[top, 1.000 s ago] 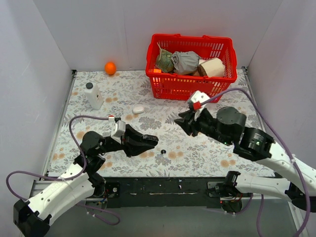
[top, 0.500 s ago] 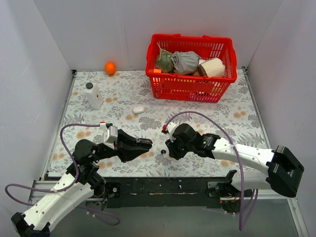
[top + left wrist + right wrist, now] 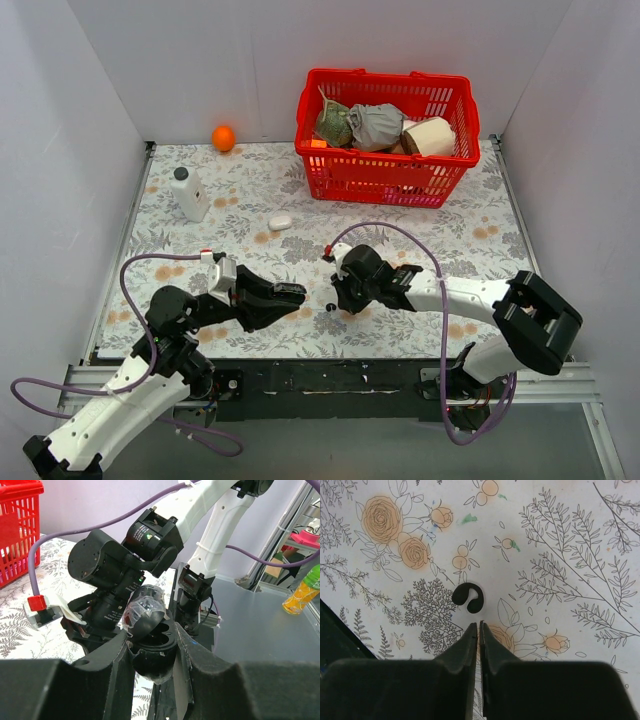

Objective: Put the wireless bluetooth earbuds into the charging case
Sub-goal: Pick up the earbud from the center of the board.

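Observation:
One tiny glossy black earbud lies on the floral cloth; in the top view it is one small black dot (image 3: 330, 307). My right gripper (image 3: 479, 625) is shut and empty, its tips just short of the bud; in the top view it (image 3: 338, 297) hangs low right beside it. My left gripper (image 3: 152, 642) is shut on the black charging case (image 3: 150, 652), lid (image 3: 146, 607) flipped open, two empty wells showing. In the top view the left gripper (image 3: 290, 293) holds the case a little left of the bud.
A red basket (image 3: 385, 170) with cloth and rolls stands at the back. An orange ball (image 3: 223, 137) lies at the back left. A white bottle (image 3: 190, 193) and a small white oval object (image 3: 280, 222) stand left of centre. Table's front edge runs close below the bud.
My right arm has come down and left from a raised pose to just beside the earbud. My left gripper with the case has drawn back slightly left.

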Robot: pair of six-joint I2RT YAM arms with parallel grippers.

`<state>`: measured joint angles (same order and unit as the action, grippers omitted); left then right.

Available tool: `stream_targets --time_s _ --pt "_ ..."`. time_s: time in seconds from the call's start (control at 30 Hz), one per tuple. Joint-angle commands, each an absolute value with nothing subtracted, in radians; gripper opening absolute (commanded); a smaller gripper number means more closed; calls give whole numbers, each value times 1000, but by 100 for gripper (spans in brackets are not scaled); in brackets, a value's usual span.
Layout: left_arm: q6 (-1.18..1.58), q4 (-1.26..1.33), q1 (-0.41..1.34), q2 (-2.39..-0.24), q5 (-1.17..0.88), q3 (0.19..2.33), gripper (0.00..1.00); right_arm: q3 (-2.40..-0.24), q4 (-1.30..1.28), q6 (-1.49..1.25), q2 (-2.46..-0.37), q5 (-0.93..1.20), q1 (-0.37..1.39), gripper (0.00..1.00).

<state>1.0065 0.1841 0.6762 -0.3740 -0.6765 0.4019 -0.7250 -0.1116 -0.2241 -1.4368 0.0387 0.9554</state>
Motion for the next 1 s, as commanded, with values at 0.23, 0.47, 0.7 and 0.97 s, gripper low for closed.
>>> stream_targets --time_s 0.23,0.47,0.7,0.97 --pt "1002 161 676 -351 -663 391 0 -755 -25 -250 -1506 100 954 1" --pt "999 146 676 -347 -661 394 0 -765 -40 -249 -1542 60 947 1" --pt "997 143 678 -344 -657 388 0 -773 -23 -229 -1568 61 925 1" --pt "1000 141 676 -336 -650 377 0 -802 -9 -199 -1603 86 911 1"
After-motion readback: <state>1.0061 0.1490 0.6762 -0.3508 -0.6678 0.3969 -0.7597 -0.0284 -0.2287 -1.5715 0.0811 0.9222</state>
